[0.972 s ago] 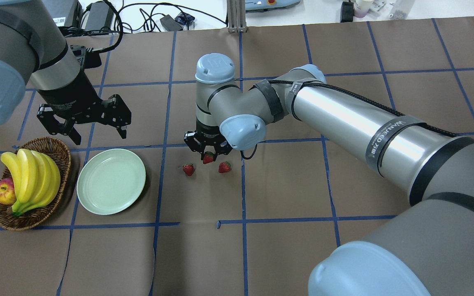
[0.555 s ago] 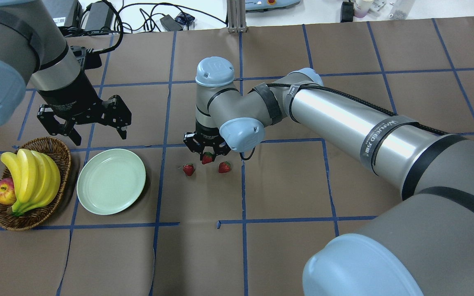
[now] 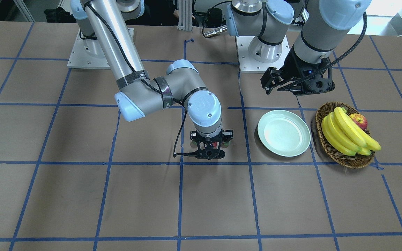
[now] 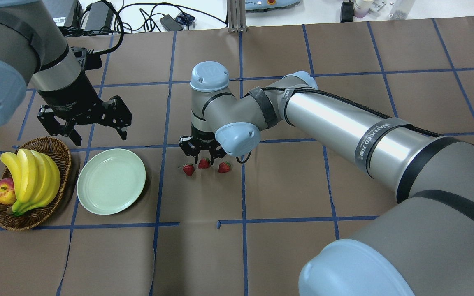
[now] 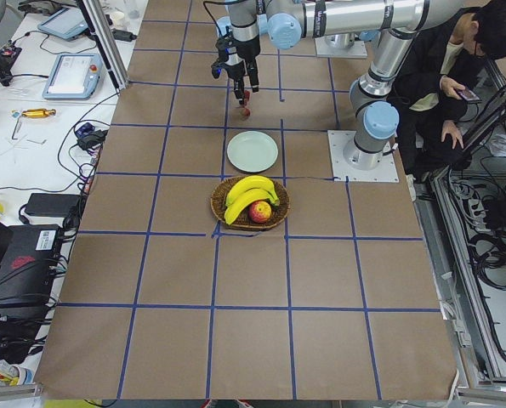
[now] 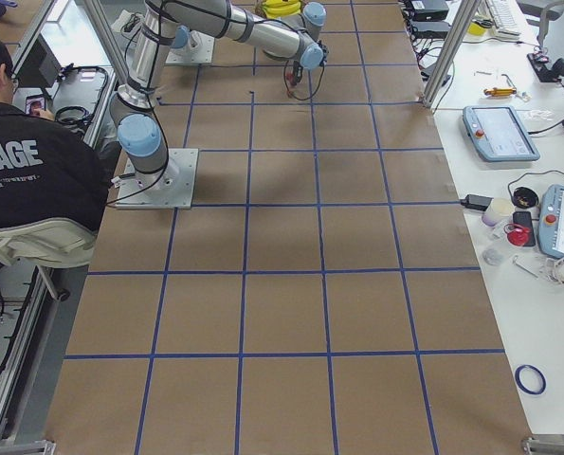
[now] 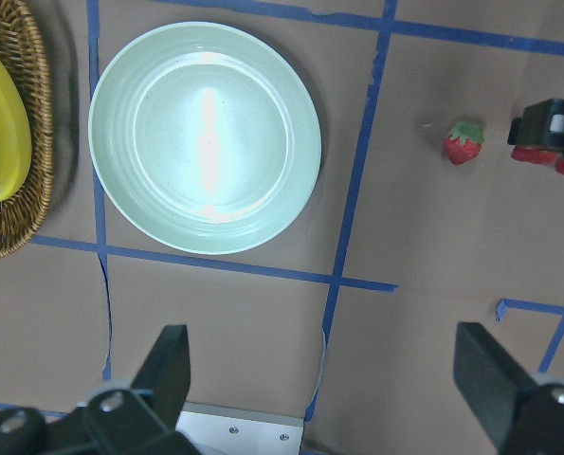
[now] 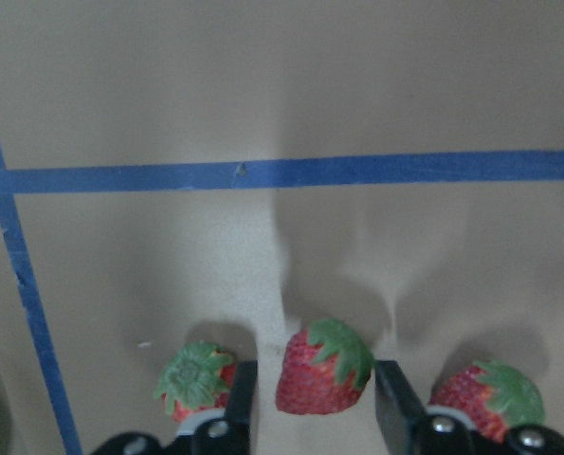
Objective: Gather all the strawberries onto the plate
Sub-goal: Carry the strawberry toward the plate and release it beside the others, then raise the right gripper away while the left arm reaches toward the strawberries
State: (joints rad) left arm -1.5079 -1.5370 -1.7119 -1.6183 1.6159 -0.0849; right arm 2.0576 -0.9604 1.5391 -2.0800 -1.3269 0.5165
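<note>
Three strawberries lie in a row near the table's middle. My right gripper (image 4: 204, 159) stands low over the row, its jaws partly open around the middle strawberry (image 4: 204, 163). In the right wrist view the middle berry (image 8: 324, 370) sits between the two fingers (image 8: 239, 403). The left strawberry (image 4: 188, 169) lies just outside one finger and the right strawberry (image 4: 224, 167) just outside the other. The mint-green plate (image 4: 111, 181) lies to the left with nothing on it. My left gripper (image 4: 97, 135) is open and holds nothing, hovering behind the plate.
A brown wicker basket (image 4: 62, 153) with bananas (image 4: 31, 176) and an apple (image 4: 3, 192) stands left of the plate. Brown paper with blue tape lines covers the table. Cables and devices lie along the far edge.
My right gripper has shifted a little left and toward the robot, and the middle strawberry moved with it into line between the other two. The left arm has not moved.
</note>
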